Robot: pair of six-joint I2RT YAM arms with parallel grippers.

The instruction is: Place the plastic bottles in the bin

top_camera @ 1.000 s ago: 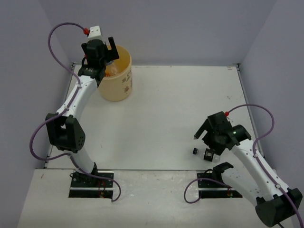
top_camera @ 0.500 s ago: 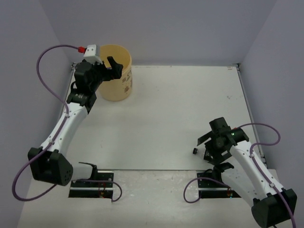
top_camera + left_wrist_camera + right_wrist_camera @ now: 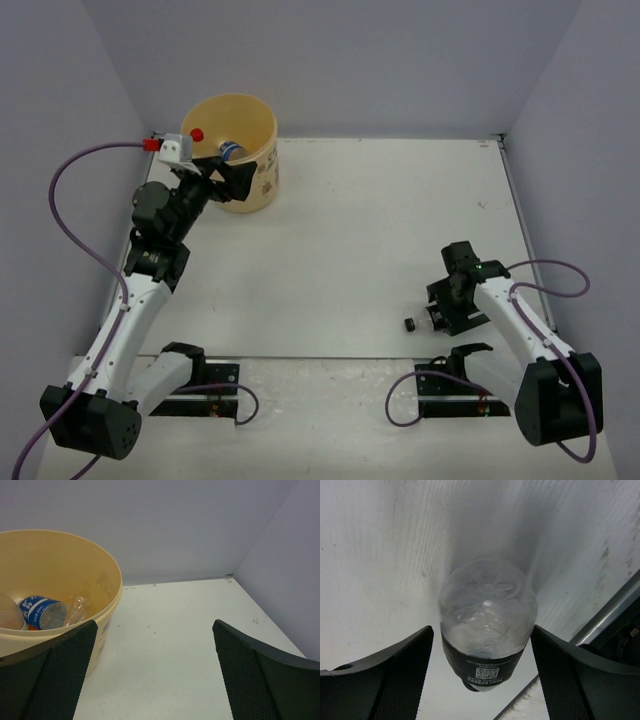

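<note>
Blue-labelled bottle (image 3: 41,612) lies in the bin (image 3: 107,580) beside crumpled clear plastic (image 3: 76,607), plain in the left wrist view; overhead shows only its end and a red cap (image 3: 197,133). Right wrist view shows a black-labelled bottle (image 3: 487,625) on the counter (image 3: 380,555) between the right jaws, spread wide, with a gap on each side. Left jaws gape wide, holding nothing, just outside the bin's wall.

**Sparse print, almost none of it legible**

The blue-labelled bottle (image 3: 39,611) lying inside the bin (image 3: 65,560) carries white characters on the blue, seemingly in an East Asian script, too small to read for certain. The clear bottle (image 3: 487,605) wears a black label (image 3: 465,661) with a white QR code (image 3: 483,673) and a line of fine white print, unreadable. The bin's outer wall bears dark printed marks, blurred in every view.
</note>
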